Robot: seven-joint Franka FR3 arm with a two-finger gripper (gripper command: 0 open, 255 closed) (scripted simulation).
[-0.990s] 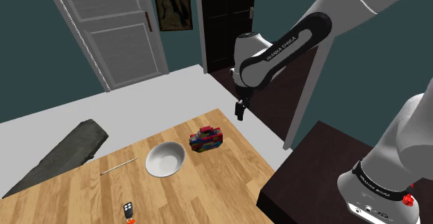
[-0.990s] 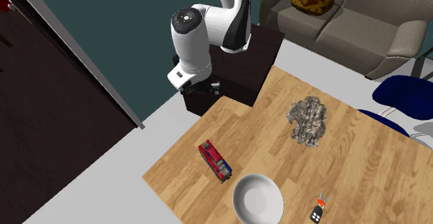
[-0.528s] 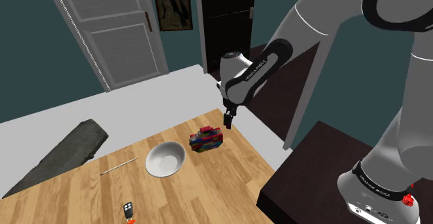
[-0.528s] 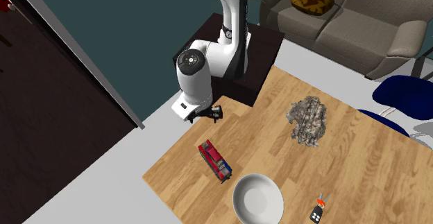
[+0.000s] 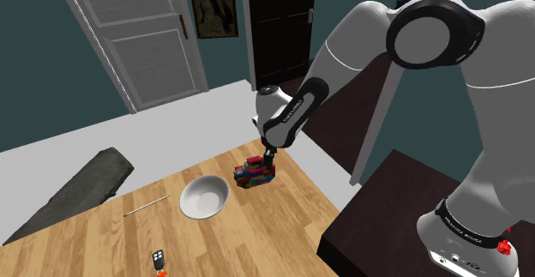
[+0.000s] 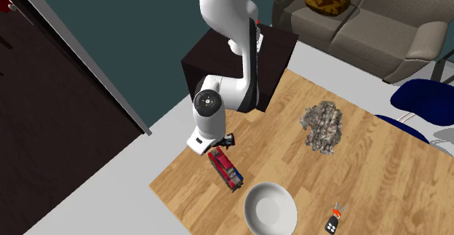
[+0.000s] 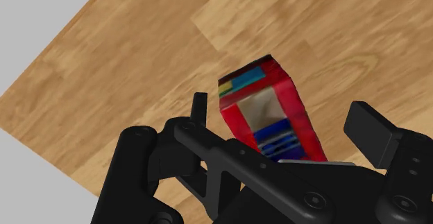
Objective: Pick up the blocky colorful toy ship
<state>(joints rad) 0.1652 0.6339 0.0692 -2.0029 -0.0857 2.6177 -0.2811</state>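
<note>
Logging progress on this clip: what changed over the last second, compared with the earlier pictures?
The arm swung down and toward the shoulder view's left, carrying the pincer from beyond the table edge to the toy ship. Its fingers stand open on either side of the ship, not gripping it. Nothing was taken or let go. Ship, white bowl and key fob stayed put.
</note>
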